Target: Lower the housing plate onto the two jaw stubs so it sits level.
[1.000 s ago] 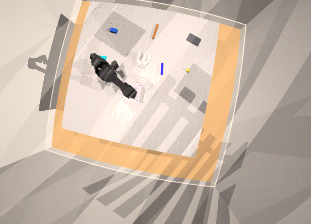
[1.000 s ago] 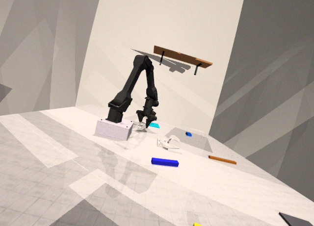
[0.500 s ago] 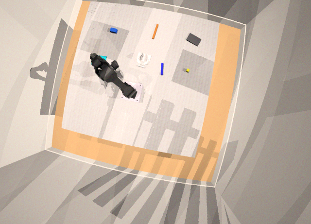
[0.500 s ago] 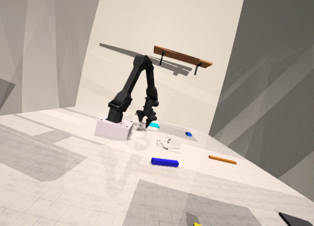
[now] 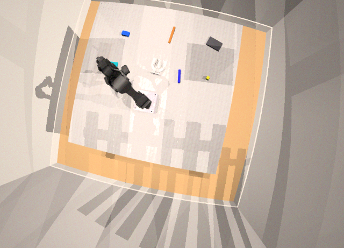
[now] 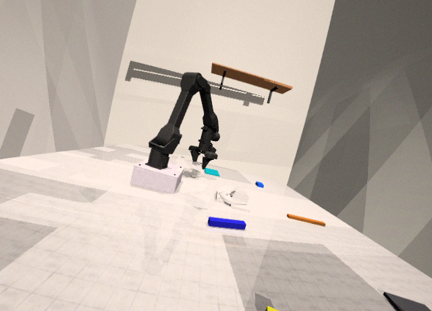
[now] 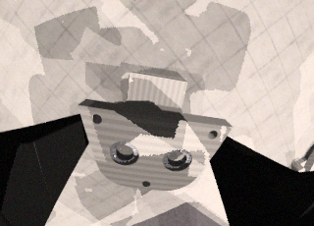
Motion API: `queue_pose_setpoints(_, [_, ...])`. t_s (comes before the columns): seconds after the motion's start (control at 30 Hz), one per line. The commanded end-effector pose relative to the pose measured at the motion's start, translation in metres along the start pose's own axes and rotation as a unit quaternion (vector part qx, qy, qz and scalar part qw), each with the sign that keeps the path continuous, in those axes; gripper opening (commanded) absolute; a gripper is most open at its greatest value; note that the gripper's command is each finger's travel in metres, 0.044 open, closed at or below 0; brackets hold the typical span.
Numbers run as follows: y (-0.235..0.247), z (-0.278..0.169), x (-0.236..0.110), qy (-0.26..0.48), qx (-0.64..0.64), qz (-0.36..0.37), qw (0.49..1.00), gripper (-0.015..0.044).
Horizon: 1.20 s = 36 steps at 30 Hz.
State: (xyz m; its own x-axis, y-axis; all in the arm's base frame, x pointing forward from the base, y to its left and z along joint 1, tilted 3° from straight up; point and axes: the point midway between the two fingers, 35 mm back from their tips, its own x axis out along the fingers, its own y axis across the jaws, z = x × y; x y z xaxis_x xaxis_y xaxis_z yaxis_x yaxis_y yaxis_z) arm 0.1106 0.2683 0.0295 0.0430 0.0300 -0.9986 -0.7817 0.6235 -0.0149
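Observation:
The housing plate [image 7: 147,174] is pale, with two round ringed holes and small dark holes near its edge. It spans the space between my two black fingers in the wrist view. My gripper [image 6: 199,164] [image 7: 152,127] stands wide and is shut on the plate's side edges. A ribbed pale block [image 7: 157,89] shows just beyond the plate's far edge; I cannot tell if it is joined to it. The white jaw assembly [image 5: 158,68] [image 6: 239,196] stands on the table, apart from the gripper. Its stubs are too small to make out. The arm hides the gripper in the top view.
A teal piece [image 5: 114,63] [image 6: 211,172] lies just beyond the gripper. A dark blue bar [image 5: 179,76] [image 6: 227,223], an orange bar [image 5: 171,34] [image 6: 306,220], a blue block [image 5: 125,33] [image 6: 259,184], a yellow cube [image 5: 207,77] and a dark slab [image 5: 214,43] also lie about.

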Motion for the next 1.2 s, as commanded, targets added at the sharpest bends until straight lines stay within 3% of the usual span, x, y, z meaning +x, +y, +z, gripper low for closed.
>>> queue_pose_setpoints(0.0, [0.001, 0.003, -0.016, -0.007, 0.000, 0.000, 1.000, 0.0351])
queue_pose_setpoints(0.23, [0.000, 0.001, -0.037, -0.007, 0.000, 0.000, 1.000, 0.0351])
queue_pose_setpoints(0.57, [-0.002, 0.001, -0.037, -0.007, -0.008, 0.000, 1.000, 0.0351])
queue_pose_setpoints(1.17, [-0.055, 0.010, -0.037, -0.005, -0.222, -0.003, 0.975, 0.0351])
